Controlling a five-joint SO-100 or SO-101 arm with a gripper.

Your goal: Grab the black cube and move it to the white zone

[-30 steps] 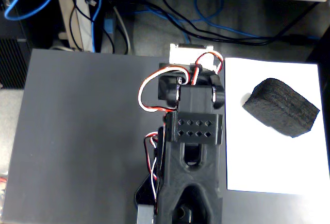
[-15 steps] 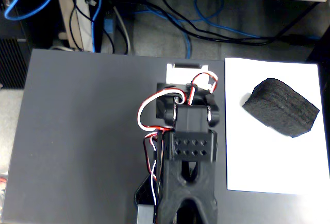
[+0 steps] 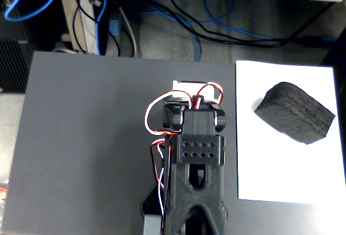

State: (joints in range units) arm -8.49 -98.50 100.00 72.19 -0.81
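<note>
Cube (image 3: pixel 293 112) already on white zone (image 3: pixel 286 170), frame right; arm (image 3: pixel 197 159) folded centre, claw state indiscernible; leave cube undisturbed.

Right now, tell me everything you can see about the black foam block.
The black foam block is a rough, porous lump, matte charcoal, with rounded edges and faint layered grooves running across its top. It looks like soft packing foam, whole and undamaged. It lies flat, turned at a slant, in the upper part of the white paper sheet on the right of the fixed view, fully within the sheet's edges. Only the paper touches it; the arm is folded over the dark mat to its left, well apart from it.
</note>
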